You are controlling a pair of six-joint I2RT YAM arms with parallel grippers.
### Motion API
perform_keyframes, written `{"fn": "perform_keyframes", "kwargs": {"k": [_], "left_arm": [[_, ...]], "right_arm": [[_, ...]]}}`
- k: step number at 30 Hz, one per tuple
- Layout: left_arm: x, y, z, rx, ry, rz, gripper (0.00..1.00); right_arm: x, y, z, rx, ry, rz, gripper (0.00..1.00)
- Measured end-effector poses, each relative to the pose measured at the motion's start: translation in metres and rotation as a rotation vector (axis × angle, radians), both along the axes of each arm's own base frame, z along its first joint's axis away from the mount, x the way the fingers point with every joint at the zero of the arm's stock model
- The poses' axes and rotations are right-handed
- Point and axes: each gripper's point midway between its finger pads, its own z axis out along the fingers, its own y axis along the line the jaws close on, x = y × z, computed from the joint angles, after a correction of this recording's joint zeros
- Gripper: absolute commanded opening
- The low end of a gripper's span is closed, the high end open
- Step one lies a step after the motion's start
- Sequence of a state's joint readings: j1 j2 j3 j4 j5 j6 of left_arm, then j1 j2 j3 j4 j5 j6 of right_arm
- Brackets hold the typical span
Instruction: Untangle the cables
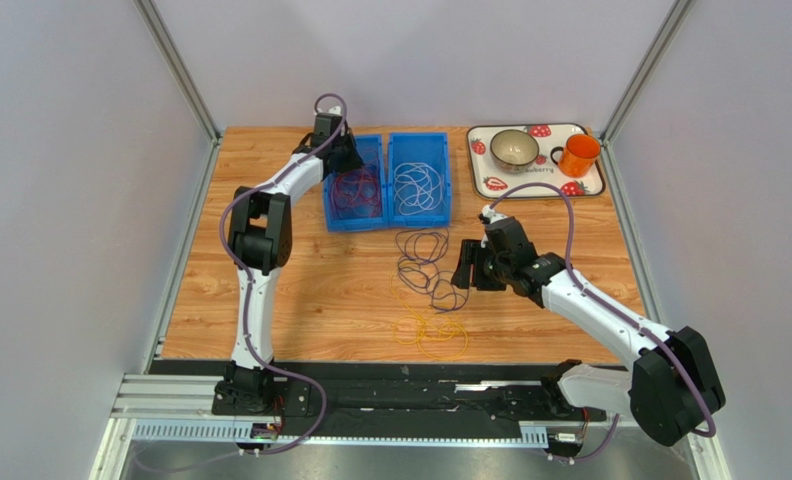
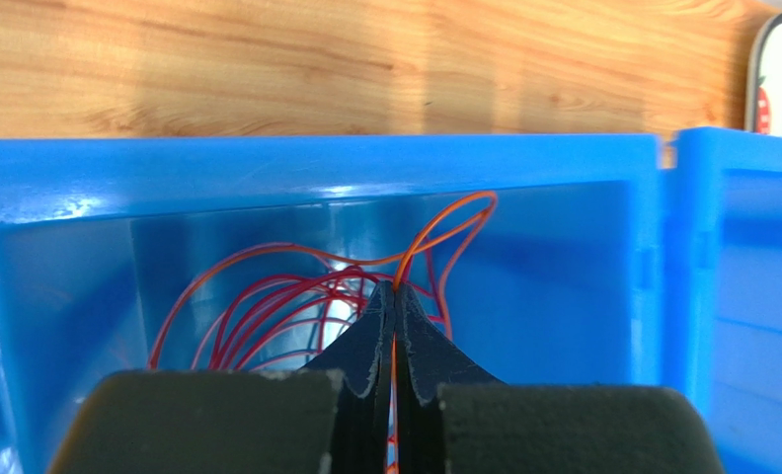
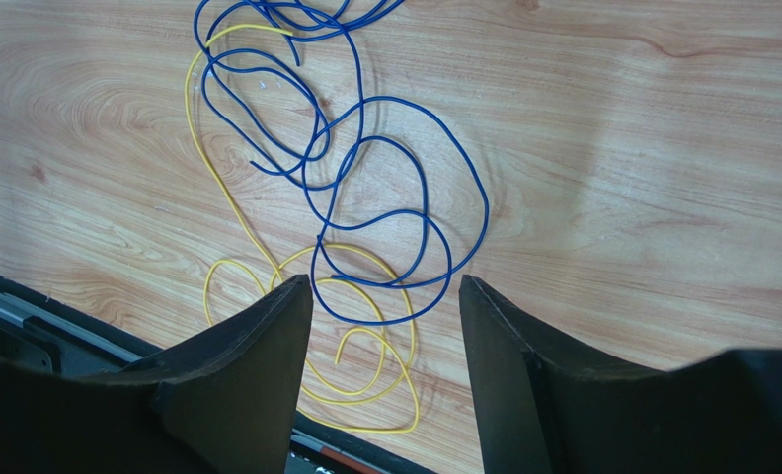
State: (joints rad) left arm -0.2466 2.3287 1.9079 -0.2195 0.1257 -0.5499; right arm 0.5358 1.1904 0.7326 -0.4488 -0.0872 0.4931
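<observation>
The left wrist view alone shows the left gripper (image 2: 395,296) clenched on the red cable (image 2: 286,296) inside the blue bin (image 2: 365,163). The right wrist view shows the right gripper (image 3: 385,296) released over the dark blue cable (image 3: 485,202) and yellow cable (image 3: 195,133), which lie on the wooden table (image 1: 300,290) nearward of that bin. Pale grey walls (image 1: 70,200) surround the table.

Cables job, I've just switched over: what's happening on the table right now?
The left gripper is shut on a strand of the red cable inside the left blue bin. The white cable lies in the right blue bin. The right gripper is open above the table, over the blue cable and yellow cable, which lie in overlapping loops.
</observation>
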Motion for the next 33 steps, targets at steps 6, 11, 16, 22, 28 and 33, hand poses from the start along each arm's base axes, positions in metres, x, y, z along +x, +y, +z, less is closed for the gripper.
{"fn": "perform_keyframes", "kwargs": {"k": [6, 11, 16, 22, 28, 33], "left_arm": [[-0.003, 0.01, -0.016, 0.01, 0.047, 0.022, 0.0], [-0.007, 0.015, -0.022, 0.023, 0.078, 0.046, 0.02], [-0.011, 0.013, -0.025, 0.018, 0.098, 0.039, 0.24], [-0.017, 0.002, -0.017, 0.003, 0.099, -0.008, 0.45], [-0.035, -0.015, 0.027, -0.013, 0.053, -0.073, 0.59], [-0.06, -0.021, 0.09, -0.007, -0.03, -0.111, 0.71]], "right_arm": [[-0.001, 0.0, 0.0, -0.001, 0.001, 0.0, 0.6], [-0.001, -0.001, 0.002, 0.002, -0.003, 0.0, 0.6], [-0.004, -0.002, 0.004, 0.001, -0.001, -0.001, 0.6], [-0.006, -0.003, 0.009, 0.003, -0.012, -0.004, 0.61], [-0.009, -0.006, 0.019, -0.004, -0.023, -0.01, 0.61], [-0.006, -0.007, 0.033, -0.005, -0.05, -0.022, 0.61]]}}
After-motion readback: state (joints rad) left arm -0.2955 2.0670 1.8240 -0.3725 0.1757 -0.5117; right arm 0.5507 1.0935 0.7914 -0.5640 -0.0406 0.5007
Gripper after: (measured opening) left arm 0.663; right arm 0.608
